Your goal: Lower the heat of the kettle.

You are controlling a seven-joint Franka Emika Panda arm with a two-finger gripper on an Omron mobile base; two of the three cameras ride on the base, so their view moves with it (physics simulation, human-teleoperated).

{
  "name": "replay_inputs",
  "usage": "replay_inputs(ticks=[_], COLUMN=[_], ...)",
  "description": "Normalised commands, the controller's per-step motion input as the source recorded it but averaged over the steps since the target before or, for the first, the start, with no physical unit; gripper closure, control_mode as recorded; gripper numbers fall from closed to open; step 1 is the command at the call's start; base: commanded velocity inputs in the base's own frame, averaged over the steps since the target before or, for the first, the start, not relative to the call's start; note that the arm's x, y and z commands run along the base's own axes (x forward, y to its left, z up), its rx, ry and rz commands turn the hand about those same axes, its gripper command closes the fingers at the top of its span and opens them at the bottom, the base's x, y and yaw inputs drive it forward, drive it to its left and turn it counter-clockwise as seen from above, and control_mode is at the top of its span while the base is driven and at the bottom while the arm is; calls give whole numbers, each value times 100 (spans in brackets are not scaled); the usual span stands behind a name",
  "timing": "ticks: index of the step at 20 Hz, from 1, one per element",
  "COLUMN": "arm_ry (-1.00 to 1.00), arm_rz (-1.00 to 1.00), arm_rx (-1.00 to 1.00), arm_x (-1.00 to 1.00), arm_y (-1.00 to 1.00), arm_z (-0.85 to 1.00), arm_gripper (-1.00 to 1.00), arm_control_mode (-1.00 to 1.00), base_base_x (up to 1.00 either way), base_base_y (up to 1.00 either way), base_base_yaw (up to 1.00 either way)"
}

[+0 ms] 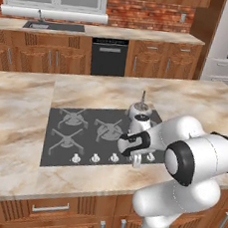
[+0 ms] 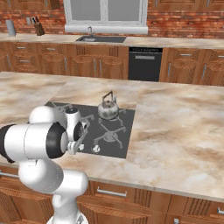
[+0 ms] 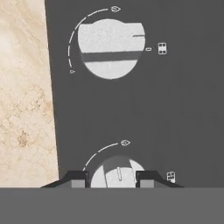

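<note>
The kettle (image 1: 140,114) (image 2: 108,109), squat and silvery with an arched handle, stands on the back right burner of the dark cooktop (image 1: 74,131) (image 2: 122,144). My gripper (image 1: 136,161) (image 2: 80,147) (image 3: 113,180) points down at the row of white knobs along the cooktop's front edge, in front of the kettle. In the hand view its two fingertips (image 3: 79,179) press either side of a round white stove knob (image 3: 117,171), whose pointer line lies along the view's vertical. A second knob (image 3: 110,49) lies beyond it.
More white knobs (image 1: 95,158) (image 2: 95,149) line the front edge. Marble counter (image 1: 13,139) (image 2: 183,144) (image 3: 26,87) surrounds the cooktop. The other four burners are bare. Cabinets, a sink (image 1: 53,26) and a dishwasher stand at the far wall.
</note>
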Motion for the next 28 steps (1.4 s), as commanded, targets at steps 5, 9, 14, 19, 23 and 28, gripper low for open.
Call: replay_inputs(ticks=[5,9,14,19,23,28], arm_ry=[12,10,12,14,15,9], arm_rz=[-38,-38,-39,-40,-45,-44], arm_rx=[3,6,9,9,9,10], arm_x=[0,0,0,2,12,1], arm_y=[0,0,-3,-7,-8,-2], arm_z=[0,0,2,4,5,5], arm_gripper=[100,100,100,100,100,100], arm_control_mode=[-100,-100,-100,-100,-100,-100], base_base_x=[0,0,0,0,0,0], base_base_y=[0,0,0,0,0,0], base_base_yaw=[0,0,0,0,0,0])
